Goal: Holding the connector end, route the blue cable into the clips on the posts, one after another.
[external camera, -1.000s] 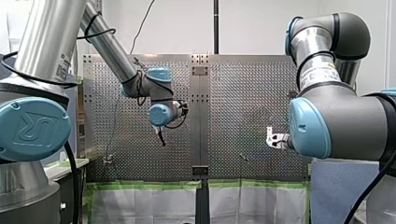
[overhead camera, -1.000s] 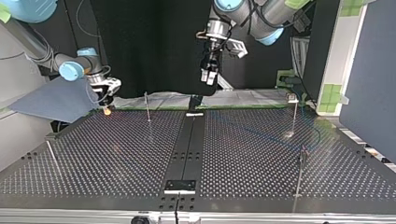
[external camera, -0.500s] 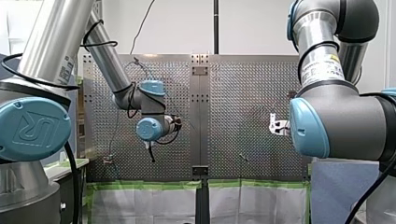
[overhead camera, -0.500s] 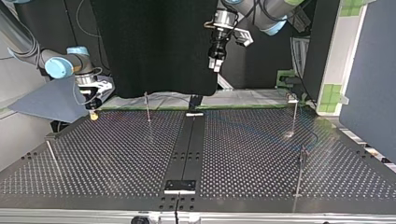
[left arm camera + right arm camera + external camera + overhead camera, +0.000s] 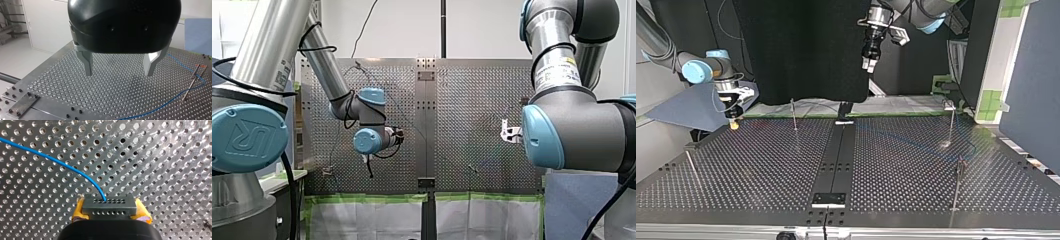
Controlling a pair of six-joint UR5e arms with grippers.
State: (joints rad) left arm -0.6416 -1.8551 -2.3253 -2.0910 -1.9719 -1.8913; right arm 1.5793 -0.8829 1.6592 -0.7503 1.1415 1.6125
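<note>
**Right claw has the connector, left claw wide open above the table**

Going left to right across the top view, with the dark middle strip [image 5: 836, 155] of the table [image 5: 761, 165] as my reference.

Way out left of the strip, by the table's far edge, my right claw [image 5: 734, 120] points down at the holes. Its own wrist camera shows it best. The yellow pads [image 5: 78, 211] are squeezed onto both sides of a grey connector [image 5: 109, 206], and the blue cable [image 5: 62, 165] comes out of the connector's face and curves away over the table.

A leaning post [image 5: 692, 170] sits well left of the strip near the front corner, and a thin post [image 5: 794, 115] stands just left of the strip's far end.

Above the strip's far end hangs my left claw [image 5: 868, 62], well clear of the table. In its wrist view the metal fingers [image 5: 87, 65] are spread wide with nothing between them.

Right of the strip there's a far post [image 5: 951, 125] and a near post [image 5: 957, 185].

As for what's holding what, the left wrist view shows the cable looping close by a clip [image 5: 199, 67] on top of one post, but I can't tell if it's actually seated in there. In the top view the clips are too small to read, and the cable is just a faint blue line right of the strip.
</note>
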